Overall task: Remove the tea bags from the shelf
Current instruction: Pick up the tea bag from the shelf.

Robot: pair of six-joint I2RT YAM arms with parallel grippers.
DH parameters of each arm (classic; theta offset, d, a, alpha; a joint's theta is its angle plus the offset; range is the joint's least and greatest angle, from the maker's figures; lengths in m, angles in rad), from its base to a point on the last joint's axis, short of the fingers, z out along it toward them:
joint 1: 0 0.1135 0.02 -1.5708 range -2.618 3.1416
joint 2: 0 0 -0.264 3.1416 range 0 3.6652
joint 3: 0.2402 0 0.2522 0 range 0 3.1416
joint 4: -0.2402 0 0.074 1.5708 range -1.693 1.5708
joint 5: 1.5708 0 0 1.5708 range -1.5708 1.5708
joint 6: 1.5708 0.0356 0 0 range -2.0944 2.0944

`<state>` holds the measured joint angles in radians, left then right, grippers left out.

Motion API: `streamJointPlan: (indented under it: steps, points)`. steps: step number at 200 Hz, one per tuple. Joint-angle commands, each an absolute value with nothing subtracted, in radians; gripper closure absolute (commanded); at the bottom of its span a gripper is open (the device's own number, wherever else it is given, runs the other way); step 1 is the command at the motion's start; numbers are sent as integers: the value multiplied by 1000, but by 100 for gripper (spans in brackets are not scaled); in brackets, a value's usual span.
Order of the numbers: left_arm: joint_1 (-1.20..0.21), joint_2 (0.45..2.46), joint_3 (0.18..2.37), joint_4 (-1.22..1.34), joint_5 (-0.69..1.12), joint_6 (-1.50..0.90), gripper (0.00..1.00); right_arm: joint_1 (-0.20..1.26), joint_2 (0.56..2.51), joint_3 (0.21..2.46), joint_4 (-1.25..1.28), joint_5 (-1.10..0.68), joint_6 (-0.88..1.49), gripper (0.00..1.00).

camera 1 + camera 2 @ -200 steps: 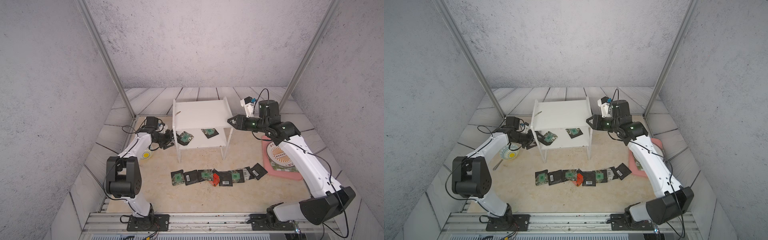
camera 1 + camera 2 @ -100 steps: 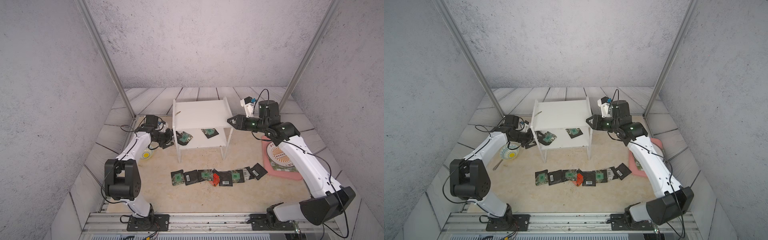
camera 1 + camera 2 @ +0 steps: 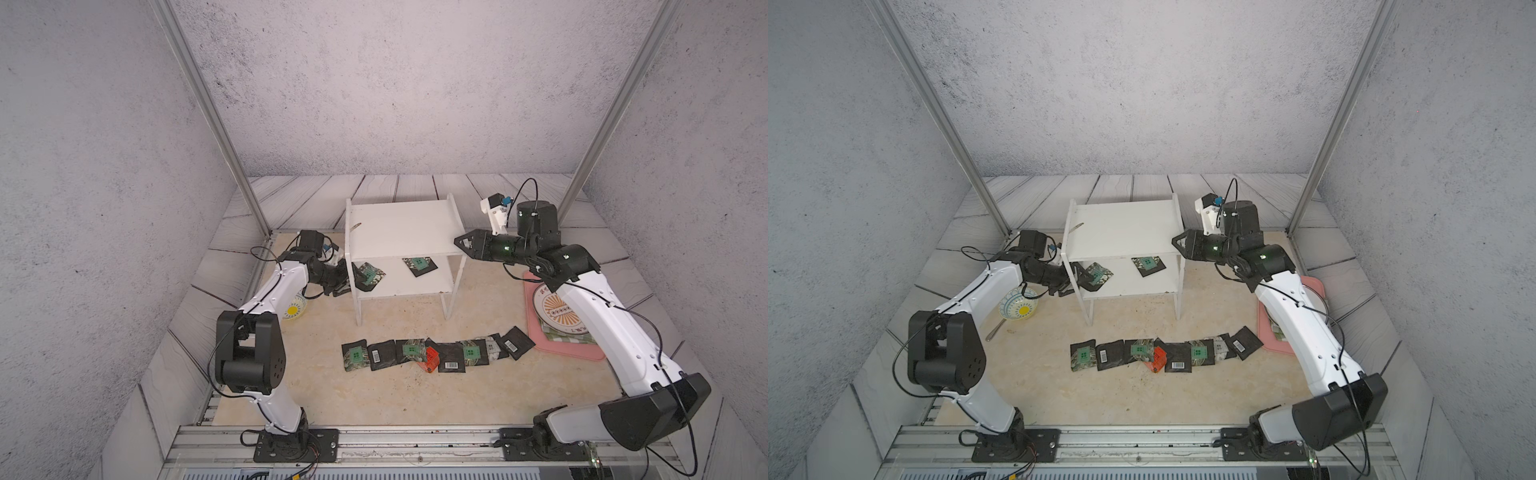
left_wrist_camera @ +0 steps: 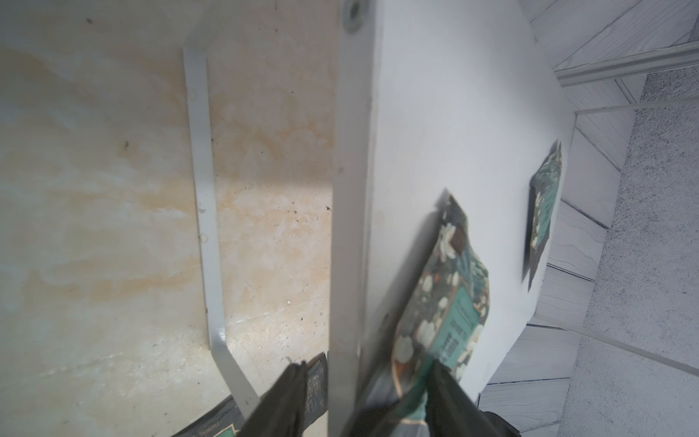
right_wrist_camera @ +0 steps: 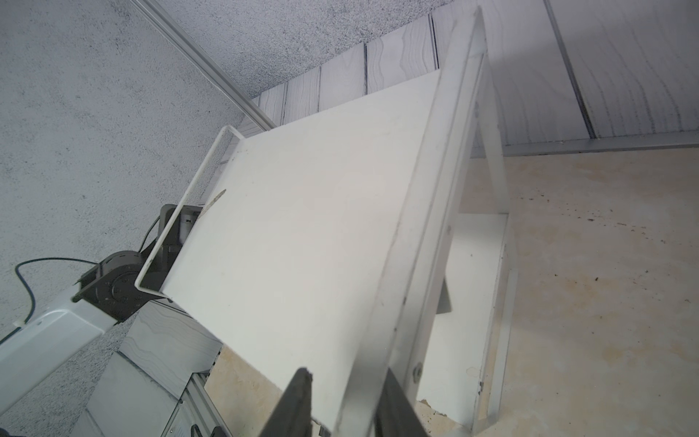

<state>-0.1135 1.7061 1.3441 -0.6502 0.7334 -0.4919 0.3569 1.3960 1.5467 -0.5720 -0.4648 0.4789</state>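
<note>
The white shelf point(image 3: 399, 228) point(image 3: 1121, 224) stands mid-floor. Two tea bags lie on its lower board: one near the left side point(image 3: 370, 275) point(image 3: 1098, 274) point(image 4: 446, 302), one further right point(image 3: 419, 264) point(image 3: 1147, 264) point(image 4: 544, 212). My left gripper point(image 3: 345, 282) point(image 4: 367, 365) is open at the lower board's left end. One finger is off the board's edge, the other touches the nearer tea bag's corner. My right gripper point(image 3: 459, 243) point(image 5: 347, 372) is part open at the shelf's upper right side rail. Several tea bags point(image 3: 440, 353), one of them red-orange point(image 3: 431, 358), lie in a row on the floor.
A pink tray point(image 3: 582, 355) holding a plate point(image 3: 557, 307) sits at the right, under my right arm. A patterned bowl point(image 3: 1019, 307) and a spoon point(image 3: 994, 330) lie left of the shelf, below my left arm.
My left gripper has moved slightly right at the shelf's lower board, and its jaws have narrowed around the nearer tea bag's corner. The right arm has not moved.
</note>
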Motion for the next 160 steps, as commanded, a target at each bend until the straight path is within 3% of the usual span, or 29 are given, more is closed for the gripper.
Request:
streamJointPlan:
  steps: [1,68,120,160]
  points:
    - [-99,1682,1336,-693,710,-472,51,360,1385,1511,-668,-456,488,68]
    - [-31,1604,1278,-701,710,-468,64,359,1384,1502,-656,-465,497,67]
    - [0,1548,1263,-712,718,-475,89,358,1379,1502,-654,-465,498,68]
    - [29,1489,1254,-724,720,-486,95,360,1382,1508,-654,-469,499,67]
